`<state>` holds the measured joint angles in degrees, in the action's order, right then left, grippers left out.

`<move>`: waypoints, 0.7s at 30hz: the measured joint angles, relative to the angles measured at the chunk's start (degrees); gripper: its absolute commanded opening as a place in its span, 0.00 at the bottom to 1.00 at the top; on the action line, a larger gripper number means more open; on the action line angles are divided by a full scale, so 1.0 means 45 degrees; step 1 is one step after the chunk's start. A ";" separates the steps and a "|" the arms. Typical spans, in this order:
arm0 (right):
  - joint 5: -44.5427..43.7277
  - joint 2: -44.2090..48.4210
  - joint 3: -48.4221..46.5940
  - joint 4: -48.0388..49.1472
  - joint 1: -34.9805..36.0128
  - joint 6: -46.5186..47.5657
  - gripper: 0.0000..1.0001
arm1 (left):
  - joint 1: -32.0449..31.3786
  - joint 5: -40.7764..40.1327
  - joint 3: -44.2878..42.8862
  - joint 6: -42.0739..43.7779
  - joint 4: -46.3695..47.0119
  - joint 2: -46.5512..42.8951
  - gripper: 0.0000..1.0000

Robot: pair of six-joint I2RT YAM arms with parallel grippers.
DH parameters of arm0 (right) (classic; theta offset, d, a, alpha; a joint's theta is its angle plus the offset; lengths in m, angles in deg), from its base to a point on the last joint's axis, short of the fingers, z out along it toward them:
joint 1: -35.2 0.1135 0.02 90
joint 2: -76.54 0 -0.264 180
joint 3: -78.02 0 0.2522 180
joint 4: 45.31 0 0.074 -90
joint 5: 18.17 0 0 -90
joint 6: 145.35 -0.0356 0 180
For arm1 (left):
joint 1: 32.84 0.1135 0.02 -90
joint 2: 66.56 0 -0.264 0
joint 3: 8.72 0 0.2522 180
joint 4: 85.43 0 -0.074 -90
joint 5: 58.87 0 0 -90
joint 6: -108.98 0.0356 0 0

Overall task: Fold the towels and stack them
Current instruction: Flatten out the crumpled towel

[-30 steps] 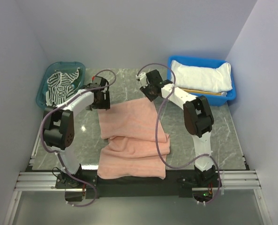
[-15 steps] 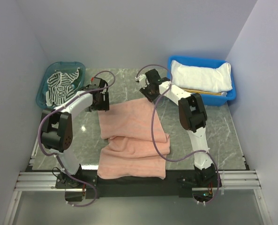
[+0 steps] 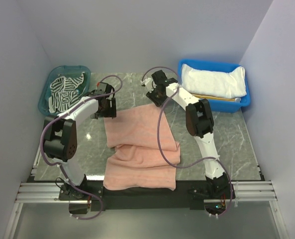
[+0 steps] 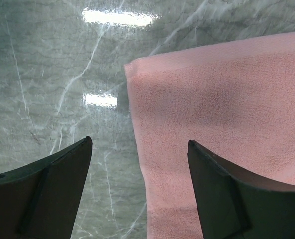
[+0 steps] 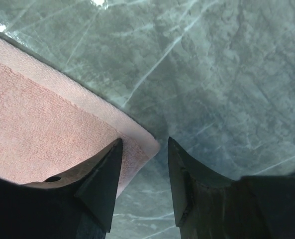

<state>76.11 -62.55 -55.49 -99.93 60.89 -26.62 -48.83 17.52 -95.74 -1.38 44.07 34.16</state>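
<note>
Moved since a second ago: the right arm, now stretched farther toward the far edge of the desk (image 3: 237,139), pincer lowered and wrist carried a little beyond the cloth. The left arm's wrist is in much the same place.

1. Salmon pink towel (image 3: 140,144): lies on the middle of the desk, running from mid-desk to the near edge. The far half is flat. The near half is rumpled into overlapping folds, and its hem reaches the black strip at the near edge.
2. Left pincer (image 4: 138,142): jaws spread wide, holding nothing. It hangs over the towel's far left corner, with one finger above bare marble and the other above cloth.
3. Right pincer (image 5: 145,140): jaws parted by a narrow gap, nothing clamped. It sits at the towel's far right corner, and the cloth's tip lies flat just under that gap.
4. Dark-and-white striped towel (image 3: 62,89): crumpled inside the teal basket (image 3: 70,67) at the far left corner of the desk.
5. White towel (image 3: 214,82): folded, on top inside the blue bin (image 3: 207,63) at the far right corner.
6. Yellow towel (image 3: 212,96): only a thin edge shows beneath the white one, in the same bin.
</note>
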 measured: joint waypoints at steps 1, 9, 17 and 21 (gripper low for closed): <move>0.0083 -0.0121 -0.0238 -0.0199 -0.0010 0.0083 0.49 | 0.0000 0.0015 0.0000 0.0000 0.0000 0.0000 0.84; 0.1389 -0.0223 -0.0559 -0.1273 -0.0141 0.0520 0.29 | 0.0000 0.0058 0.0000 0.0000 0.0000 0.0000 0.83; 0.2035 -0.0214 -0.0515 -0.1520 -0.0199 0.0597 0.00 | 0.0000 0.0053 0.0000 0.0015 0.0010 0.0005 0.81; 0.2064 -0.0063 -0.0209 -0.1273 -0.0214 0.0597 0.00 | 0.0078 0.0087 -0.0010 0.0015 0.0092 0.0024 0.80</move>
<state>85.40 -62.83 -56.43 -105.66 59.93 -23.93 -48.48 17.91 -95.78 -1.31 44.49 34.27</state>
